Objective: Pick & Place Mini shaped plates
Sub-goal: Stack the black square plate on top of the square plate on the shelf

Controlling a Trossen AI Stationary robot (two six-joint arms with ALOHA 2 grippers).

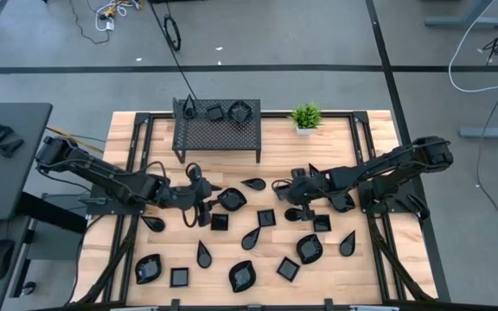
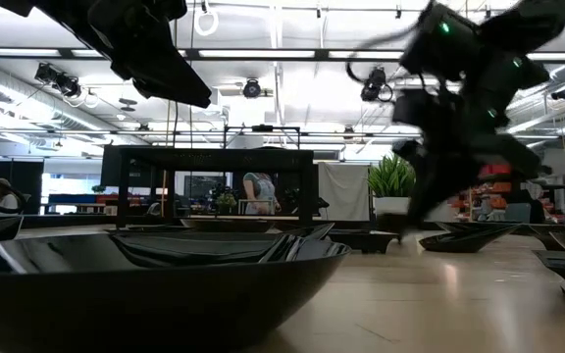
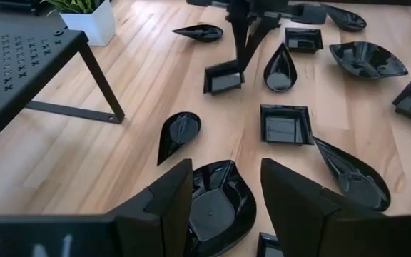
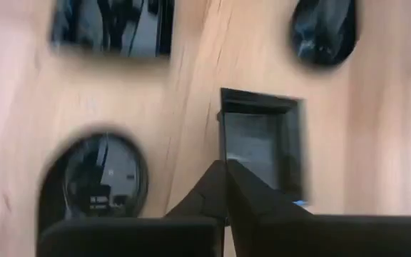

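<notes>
Over mid-table, the right gripper [image 3: 228, 70] pinches the near rim of a small square plate [image 4: 261, 146], tilting it up to lift. Beside the rack [image 1: 217, 131], the left gripper [image 3: 223, 193] waits with jaws partly open above a rounded plate [image 3: 216, 203].

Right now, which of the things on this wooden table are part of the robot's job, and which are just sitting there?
Part of the job:
- small glossy black dishes, scattered: teardrop, square, wavy-rimmed
- right gripper, shut on a square dish's rim
- left gripper, partly open
- black mesh metal rack

Just sitting there:
- small green potted plant
</notes>
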